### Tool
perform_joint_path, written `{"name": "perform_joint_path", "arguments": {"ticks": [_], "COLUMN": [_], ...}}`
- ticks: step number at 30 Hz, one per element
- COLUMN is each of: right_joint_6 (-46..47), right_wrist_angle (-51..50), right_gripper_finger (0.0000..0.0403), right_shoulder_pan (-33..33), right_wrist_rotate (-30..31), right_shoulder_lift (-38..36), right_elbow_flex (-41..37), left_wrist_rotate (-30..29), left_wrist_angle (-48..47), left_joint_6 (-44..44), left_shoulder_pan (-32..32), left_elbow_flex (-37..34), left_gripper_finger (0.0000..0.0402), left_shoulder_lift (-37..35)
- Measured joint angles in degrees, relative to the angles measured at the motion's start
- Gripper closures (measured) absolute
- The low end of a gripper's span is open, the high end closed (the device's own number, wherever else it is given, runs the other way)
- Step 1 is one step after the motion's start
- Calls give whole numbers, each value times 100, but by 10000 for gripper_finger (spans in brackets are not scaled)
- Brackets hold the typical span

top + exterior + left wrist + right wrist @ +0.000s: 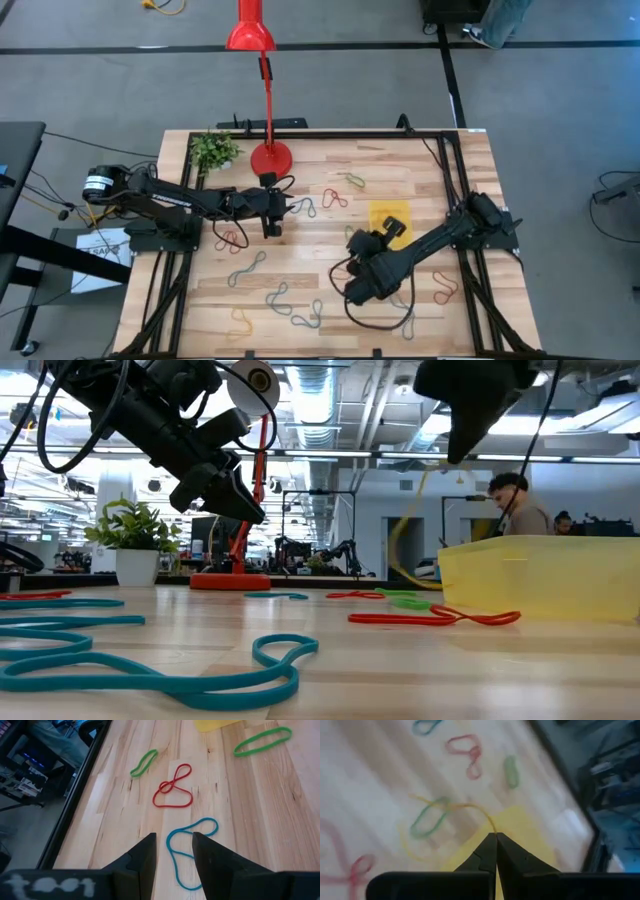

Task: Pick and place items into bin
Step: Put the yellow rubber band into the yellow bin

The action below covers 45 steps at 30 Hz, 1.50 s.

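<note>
Presently the table (420,165) is the largest item, a pale wooden top carrying loops scattered from centre toward six o'clock in the high view. A red lamp (268,155) stands at twelve o'clock, with a small potted plant (213,150) just beside it toward nine.

The bin (391,216), a shallow translucent yellow tray, sits right of centre, near three o'clock from the table's middle.

The right gripper (493,840) is raised above the table just beside the bin, toward its seven o'clock side. Its fingers are pressed together, pinching a thin yellow loop (451,806) that hangs in a wide arc below the tips; the low view shows the same strand dangling just beside the bin's near wall.

The left gripper (174,851) waits at nine o'clock of centre, fingers spread, over a blue loop (186,849), with a red loop (172,787) and a green loop (144,762) beyond it.

Judgement: the step in hand is the carry, with one loop lifted and not yet delivered. The next move calls for bringing the tips fully over the bin's interior, low enough that the floppy strand gathers inside the wall, then parting the fingers. Many loops remain on the table, so the task appears far from complete.
</note>
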Motion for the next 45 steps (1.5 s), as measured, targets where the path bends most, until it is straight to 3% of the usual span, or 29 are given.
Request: {"name": "perform_joint_path", "arguments": {"ticks": [4,7,14,22,32,39,45], "right_joint_6": [164,-219,-1276,-1280,585,549,102], "right_wrist_angle": [-7,-13,-9,-14,334,1550,2344], "right_gripper_finger": [403,403,403,403,403,403,403], "right_shoulder_pan": [-135,-282,-670,-699,-612,-643,-757], "right_wrist_rotate": [573,798,146,187,-200,-196,-187], "right_shoulder_lift": [20,5,-257,-1671,-2938,-2977,-2896], "right_elbow_flex": [-87,-82,-82,-181,-2429,-3560,-3976], "left_wrist_rotate": [1,0,0,2,128,98,96], "left_wrist_angle": [0,-2,-7,-15,-50,-33,-46], "left_joint_6": [-2,-30,-74,-351,-678,-1030,-1283], "left_shoulder_pan": [0,0,0,0,0,0,-2], "left_elbow_flex": [0,0,0,0,0,0,0], "left_gripper_finger": [283,283,283,283,283,283,283], "left_shoulder_lift": [0,0,0,0,-2,-2,0]}}
